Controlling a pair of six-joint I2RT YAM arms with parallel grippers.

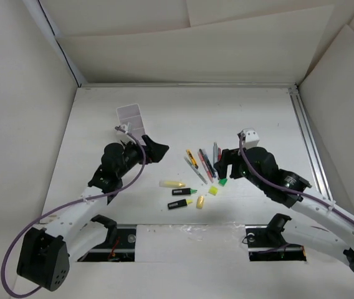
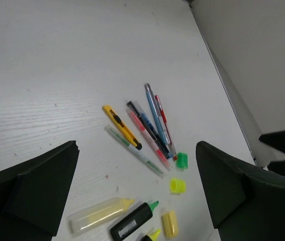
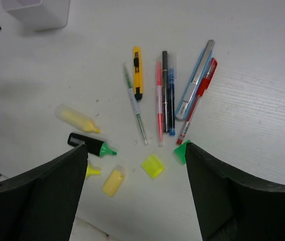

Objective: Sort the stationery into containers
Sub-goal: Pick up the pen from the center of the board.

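The stationery lies mid-table: a fan of pens (image 1: pixel 203 161) with a yellow cutter (image 3: pixel 137 73), two black highlighters (image 1: pixel 180 192), a pale yellow highlighter (image 1: pixel 172 184), and loose caps. The white container (image 1: pixel 130 118) stands at the back left and also shows as the container (image 3: pixel 37 11) in the right wrist view. My left gripper (image 1: pixel 152 151) hovers left of the pens, open and empty. In its own view the left gripper (image 2: pixel 136 170) frames the green cap (image 2: pixel 182 160) and the yellow cap (image 2: pixel 177 186). My right gripper (image 1: pixel 225 163) is open; the same gripper (image 3: pixel 136 165) hangs just above the yellow cap (image 3: pixel 152 165), its right finger hiding part of the green cap (image 3: pixel 181 150).
White walls enclose the table on three sides. A metal rail (image 1: pixel 308 137) runs along the right edge. The left arm's purple cable (image 1: pixel 127 180) loops beside the arm. Both arm bases sit at the near edge.
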